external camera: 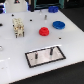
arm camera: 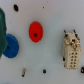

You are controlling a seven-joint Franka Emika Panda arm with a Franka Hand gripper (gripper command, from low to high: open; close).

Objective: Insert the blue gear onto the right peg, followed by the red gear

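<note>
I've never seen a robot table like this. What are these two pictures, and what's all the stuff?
One picture looks at the white table from a camera standing off to the side. The other comes from a camera on the robot arm's wrist, looking down. On the table lie a blue gear, a smaller red gear, and a grey plate with two thin pegs standing up. There is also a cream block with pins. The dark green shape at the wrist picture's edge may be the tool; nothing appears held.
</note>
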